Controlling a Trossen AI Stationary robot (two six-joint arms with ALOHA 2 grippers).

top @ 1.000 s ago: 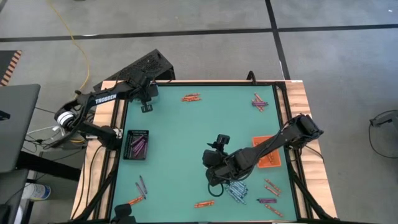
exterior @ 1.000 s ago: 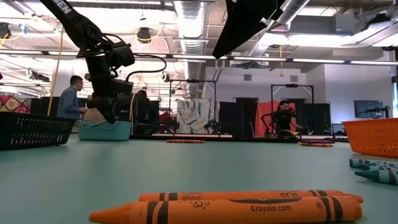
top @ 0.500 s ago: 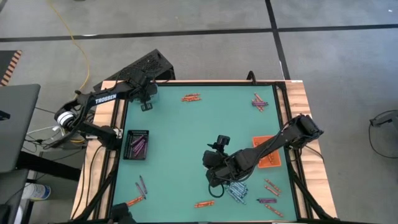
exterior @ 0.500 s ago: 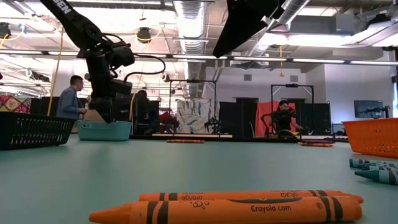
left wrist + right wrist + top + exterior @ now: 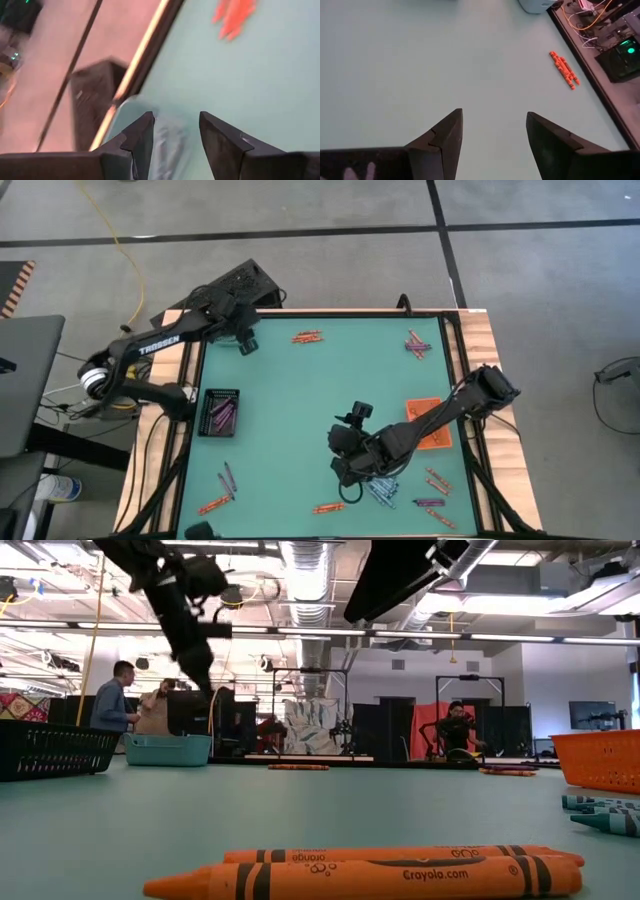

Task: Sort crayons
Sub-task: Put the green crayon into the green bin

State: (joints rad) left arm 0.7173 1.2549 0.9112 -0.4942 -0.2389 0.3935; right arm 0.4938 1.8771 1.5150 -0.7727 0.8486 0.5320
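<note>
Teal table [image 5: 290,430] strewn with crayons [image 5: 370,875]; open-ceiling room behind; both claws apart, empty.

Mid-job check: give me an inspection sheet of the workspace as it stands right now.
Surface: green table, flat.
Job's things: crayons scattered in small groups; purple ones in black tray; orange tray at right; teal tray at far left corner.
Clutter: nothing seen.
Grippers: left gripper open, empty, raised by the far left corner; right gripper open, empty, near blue-grey crayons.
Cables: yellow cable on floor.
Surroundings: people beyond the table.
</note>
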